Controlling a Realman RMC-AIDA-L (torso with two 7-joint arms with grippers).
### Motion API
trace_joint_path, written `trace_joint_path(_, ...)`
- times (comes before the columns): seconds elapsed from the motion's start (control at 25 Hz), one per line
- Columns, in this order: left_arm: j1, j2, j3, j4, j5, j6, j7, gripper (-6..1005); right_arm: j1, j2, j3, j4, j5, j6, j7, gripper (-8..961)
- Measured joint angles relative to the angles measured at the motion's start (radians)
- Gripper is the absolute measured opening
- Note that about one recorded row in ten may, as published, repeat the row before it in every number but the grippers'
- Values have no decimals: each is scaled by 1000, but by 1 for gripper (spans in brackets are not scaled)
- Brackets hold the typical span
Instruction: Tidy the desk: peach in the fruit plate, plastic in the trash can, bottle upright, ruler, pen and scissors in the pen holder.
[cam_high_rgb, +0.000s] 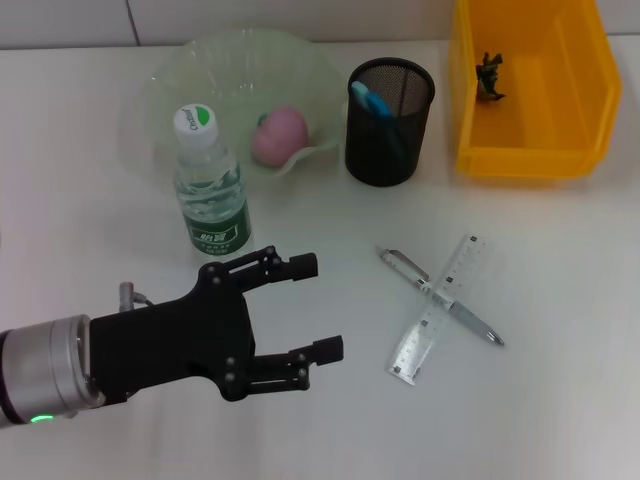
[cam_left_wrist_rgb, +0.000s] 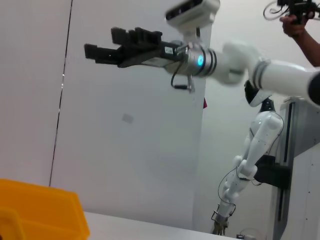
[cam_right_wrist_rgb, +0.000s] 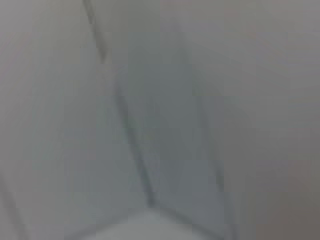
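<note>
Nearest, the left gripper (cam_high_rgb: 310, 308) hovers with jaws spread wide and empty, just beside the upright green-labelled bottle (cam_high_rgb: 209, 186), while the clear ruler (cam_high_rgb: 441, 309) lies crossed under the silver pen (cam_high_rgb: 440, 295) beyond its fingertips.

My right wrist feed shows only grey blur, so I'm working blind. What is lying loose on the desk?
Observer: The ruler and the pen lie crossed on the table, on the near side of the pen holder.
Operator: Bottle and peach?
Observer: The bottle stands upright, and the peach sits in the fruit plate.
Operator: Which gripper is near the work?
Observer: The left gripper is open and hovers over the table on the bottle's near side. The right arm does not show in the head view.
</note>
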Motion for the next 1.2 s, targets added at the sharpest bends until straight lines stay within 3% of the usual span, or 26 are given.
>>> trace_joint_path(0.04, 1, 0, 0, 0, 1, 0, -2, 828, 0, 0, 0, 0, 0, 0, 0, 728)
trace_joint_path(0.16, 2, 1, 1, 0, 3, -1, -4, 828, 143, -43, 3, -2, -227, -190, 5, 728)
trace_joint_path(0.2, 2, 1, 1, 0, 3, -1, -4, 828, 225, -46, -48, -9, -369, -265, -28, 728)
trace_joint_path(0.28, 3, 2, 1, 0, 2, -2, -5, 828, 253, -40, -101, -16, -436, -279, -47, 727)
trace_joint_path(0.36, 3, 2, -3, 0, 3, -3, -7, 828, 286, -18, -210, -39, -533, -280, -73, 727)
trace_joint_path(0.4, 3, 2, -5, 0, 2, -3, -13, 828, 307, 18, -330, -78, -633, -263, -99, 727)
trace_joint_path(0.44, 3, 2, -5, 0, 2, -3, -13, 828, 307, 18, -330, -78, -633, -263, -99, 727)
trace_joint_path(0.48, 3, 2, -6, 0, 2, -4, -21, 828, 311, 63, -423, -125, -733, -239, -144, 726)
trace_joint_path(0.52, 3, 2, -6, 0, 2, -6, -29, 828, 311, 63, -423, -125, -733, -239, -144, 726)
trace_joint_path(0.56, 3, 1, -6, 0, 2, -7, -31, 828, 311, 82, -458, -145, -777, -231, -171, 726)
trace_joint_path(0.6, 4, 0, -7, 0, 1, -11, -32, 828, 313, 126, -508, -170, -872, -211, -230, 726)
trace_joint_path(0.64, 4, 0, -7, 0, 1, -11, -32, 828, 313, 126, -508, -170, -872, -211, -230, 726)
trace_joint_path(0.68, 4, 0, -7, -2, -1, -13, -32, 828, 323, 162, -542, -174, -953, -202, -285, 726)
trace_joint_path(0.72, 4, -1, -7, -5, -3, -15, -32, 828, 323, 162, -542, -174, -953, -202, -285, 725)
trace_joint_path(0.8, 4, -2, -8, -11, -5, -16, -33, 828, 323, 193, -634, -163, -1050, -184, -362, 725)
trace_joint_path(1.2, 6, -7, -19, -25, -8, -32, -30, 828, 263, 194, -894, -153, -1030, -45, -495, 724)
